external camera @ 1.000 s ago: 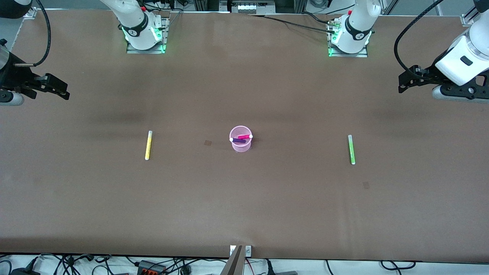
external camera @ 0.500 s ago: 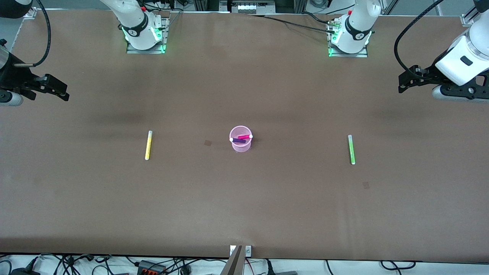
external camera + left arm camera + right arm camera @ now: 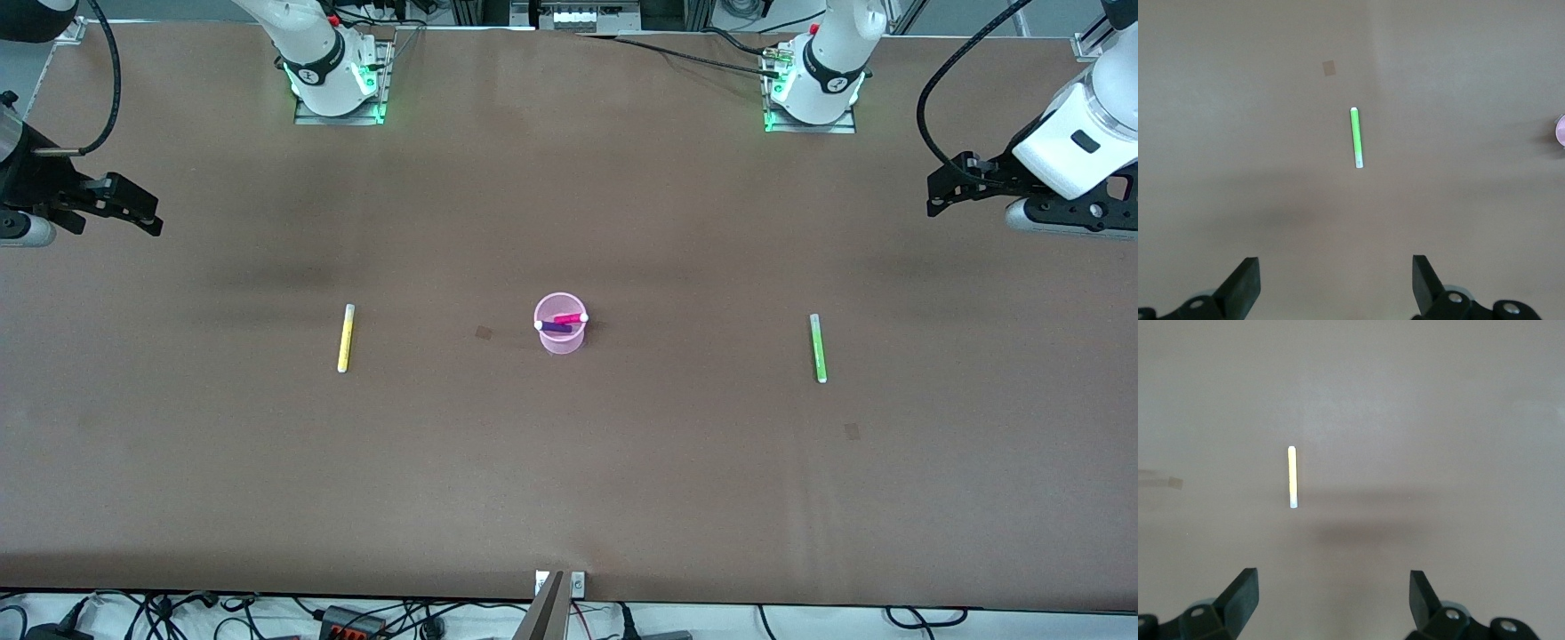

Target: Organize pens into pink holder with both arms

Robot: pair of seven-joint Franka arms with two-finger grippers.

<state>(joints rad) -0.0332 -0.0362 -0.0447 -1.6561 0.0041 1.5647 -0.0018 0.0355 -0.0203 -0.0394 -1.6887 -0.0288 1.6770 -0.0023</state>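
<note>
The pink holder [image 3: 560, 335] stands upright mid-table, with a magenta pen [image 3: 570, 317] and a purple pen [image 3: 554, 327] in it. A yellow pen [image 3: 345, 338] [image 3: 1292, 477] lies flat toward the right arm's end. Toward the left arm's end a green pen [image 3: 817, 348] [image 3: 1355, 137] lies flat too. My right gripper [image 3: 142, 213] [image 3: 1333, 600] hangs open and empty over the table's edge at its own end, well away from the yellow pen. Over the other end my left gripper [image 3: 941, 189] [image 3: 1336, 283] hovers open, holding nothing, apart from the green pen.
Two arm bases [image 3: 336, 84] [image 3: 813, 89] stand along the table edge farthest from the front camera. Small dark marks [image 3: 483, 332] [image 3: 851, 431] spot the brown table [image 3: 569, 462]. Cables [image 3: 356, 618] lie off the edge nearest the front camera.
The right gripper has shifted very slightly; the left arm, the pens and the holder have not moved.
</note>
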